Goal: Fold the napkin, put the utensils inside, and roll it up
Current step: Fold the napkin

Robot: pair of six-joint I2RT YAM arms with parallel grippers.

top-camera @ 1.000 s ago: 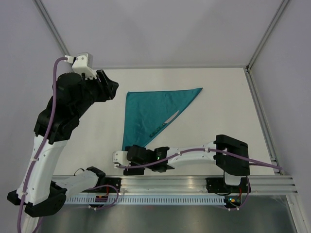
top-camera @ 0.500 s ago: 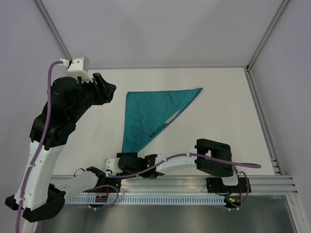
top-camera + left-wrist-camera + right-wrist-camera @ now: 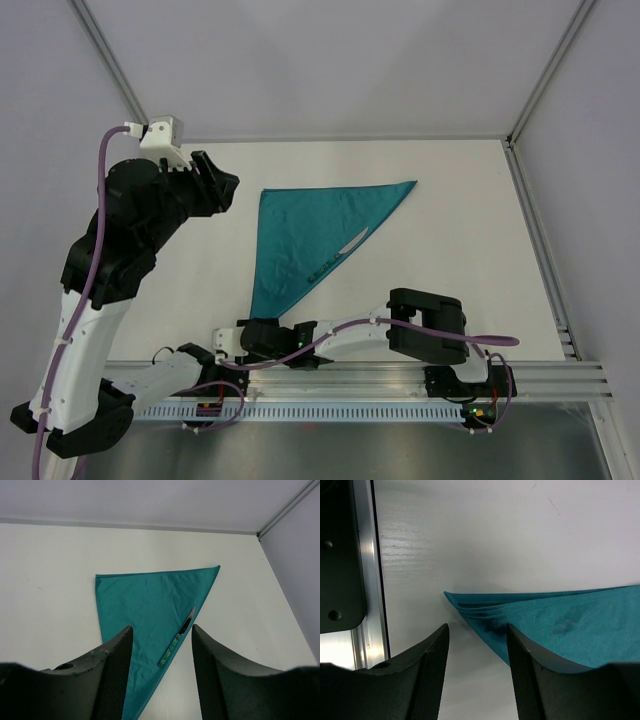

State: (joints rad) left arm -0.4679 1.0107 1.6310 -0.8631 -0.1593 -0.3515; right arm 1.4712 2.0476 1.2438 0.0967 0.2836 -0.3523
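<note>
– Since napkin (image 3: 300,230) sits folded to a triangle on the table (image 3: 450,220), utensil (image 3: 350,243) along its long edge: right gripper (image 3: 477,630)?
– Spread, straddling the near corner, likely to start rolling. Left gripper (image 3: 161,629) spread, empty, held high out of the way.

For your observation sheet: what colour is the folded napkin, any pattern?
Plain teal napkin, no pattern; clearest in the left wrist view.

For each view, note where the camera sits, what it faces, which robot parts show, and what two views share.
Top external: overhead, from the near side; table, napkin, left arm, right arm.
Left wrist: raised left gripper; napkin, utensil below; own fingers.
Right wrist: low right gripper; napkin's near corner, rail; own fingers.
Both wrists share: the napkin.
</note>
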